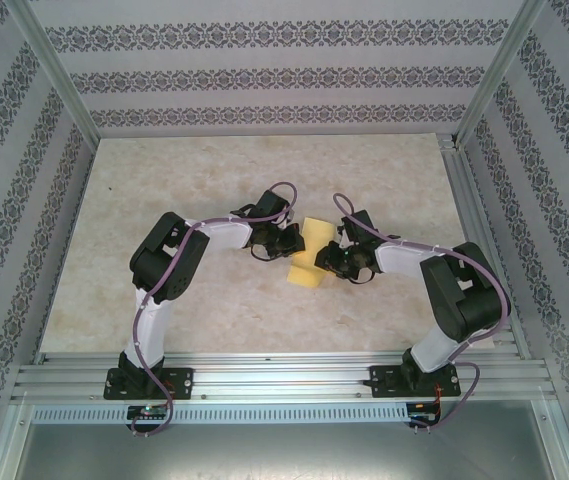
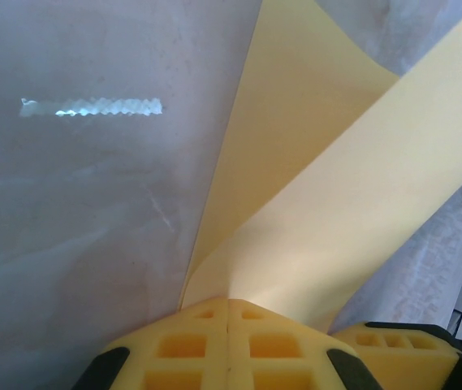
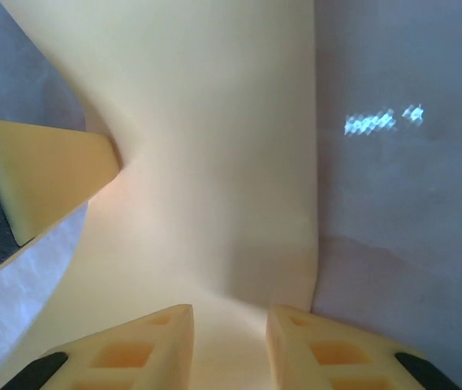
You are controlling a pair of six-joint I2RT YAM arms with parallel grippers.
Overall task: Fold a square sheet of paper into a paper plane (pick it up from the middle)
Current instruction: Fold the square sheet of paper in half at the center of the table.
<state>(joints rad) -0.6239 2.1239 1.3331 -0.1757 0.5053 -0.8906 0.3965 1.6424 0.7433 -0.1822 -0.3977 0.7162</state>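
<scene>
The yellow square sheet of paper sits mid-table between my two grippers, bent into a narrow upright curl. My left gripper holds its left side. In the left wrist view the yellow fingers are pressed together, shut on the sheet, which fans upward from the pinch. My right gripper is at the sheet's right side. In the right wrist view its jaws stand apart, open, with the paper running under the gap. One left fingertip touches the sheet there.
The pale marble-patterned table stretches on all sides of the sheet. Patterned walls and metal posts fence it in. An aluminium rail carrying both arm bases runs along the near edge.
</scene>
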